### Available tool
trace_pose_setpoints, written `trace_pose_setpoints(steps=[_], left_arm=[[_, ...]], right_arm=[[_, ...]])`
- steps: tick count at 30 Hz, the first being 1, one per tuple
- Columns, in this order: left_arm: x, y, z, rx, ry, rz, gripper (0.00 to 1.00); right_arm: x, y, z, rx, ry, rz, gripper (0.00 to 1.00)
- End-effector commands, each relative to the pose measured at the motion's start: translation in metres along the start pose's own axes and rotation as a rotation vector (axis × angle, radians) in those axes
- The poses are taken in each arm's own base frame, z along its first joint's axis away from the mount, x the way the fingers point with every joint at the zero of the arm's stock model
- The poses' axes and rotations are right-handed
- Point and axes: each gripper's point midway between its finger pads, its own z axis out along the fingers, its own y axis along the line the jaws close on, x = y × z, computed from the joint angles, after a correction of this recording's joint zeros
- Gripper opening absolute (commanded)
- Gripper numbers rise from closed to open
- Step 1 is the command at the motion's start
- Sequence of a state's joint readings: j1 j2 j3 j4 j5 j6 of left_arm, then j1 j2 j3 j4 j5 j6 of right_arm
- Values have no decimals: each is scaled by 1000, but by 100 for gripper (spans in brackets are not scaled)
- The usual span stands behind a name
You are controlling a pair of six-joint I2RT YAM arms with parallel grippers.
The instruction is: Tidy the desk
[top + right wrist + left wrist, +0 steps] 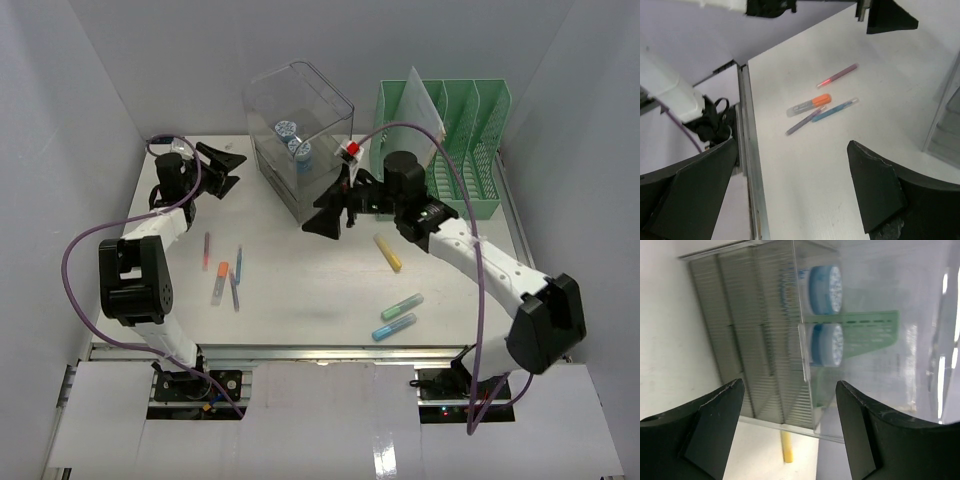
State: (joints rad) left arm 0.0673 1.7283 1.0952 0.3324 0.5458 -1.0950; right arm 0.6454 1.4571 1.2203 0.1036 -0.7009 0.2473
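Note:
The white desk [300, 300] holds loose pens and markers. At the left lie a pink pen [206, 250], an orange marker [219, 283], a blue pen [239, 262] and a purple pen [233, 290]. A yellow marker [388, 252], a green highlighter [403, 306] and a blue highlighter [394, 327] lie at the right. My left gripper [222, 170] is open and empty at the back left, facing the clear bin [765, 340]. My right gripper [330, 210] is open and empty above the desk in front of the bin. Its wrist view shows the left pens [807, 104].
The clear bin [300, 135] at the back holds two blue-capped items [825, 290]. A green file organizer [445, 140] stands at the back right. The aluminium rail [747, 150] runs along the front edge. Pale grey walls close in the left, back and right.

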Motion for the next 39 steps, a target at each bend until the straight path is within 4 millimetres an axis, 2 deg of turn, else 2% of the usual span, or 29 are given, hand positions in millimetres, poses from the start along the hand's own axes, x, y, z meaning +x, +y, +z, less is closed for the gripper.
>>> trace_pose_setpoints(steps=[1, 4, 7, 11, 14, 19, 22, 24, 35, 39], left_arm=[[9, 45, -5, -186, 27, 16, 82], [15, 59, -1, -206, 53, 9, 79], [23, 61, 8, -156, 96, 5, 77], [41, 47, 27, -4, 208, 44, 71], [46, 40, 42, 60, 230, 72, 70], [43, 42, 64, 109, 230, 67, 69], [56, 30, 77, 157, 246, 78, 67], [54, 23, 82, 180, 239, 82, 65], [56, 26, 96, 185, 233, 36, 47], [59, 28, 96, 193, 239, 18, 37]], right_arm=[[11, 21, -43, -120, -16, -254, 98], [24, 16, -66, -178, -6, -238, 98], [41, 6, -85, -242, 7, -221, 93], [66, -8, -97, -224, 11, -239, 89], [74, -19, -104, -191, 8, -260, 86], [82, -26, -116, -179, 0, -284, 79], [86, -27, -121, -176, -3, -300, 77], [87, -27, -124, -172, -5, -303, 77], [85, -28, -131, -178, -16, -294, 73], [83, -29, -134, -175, -22, -293, 73]])
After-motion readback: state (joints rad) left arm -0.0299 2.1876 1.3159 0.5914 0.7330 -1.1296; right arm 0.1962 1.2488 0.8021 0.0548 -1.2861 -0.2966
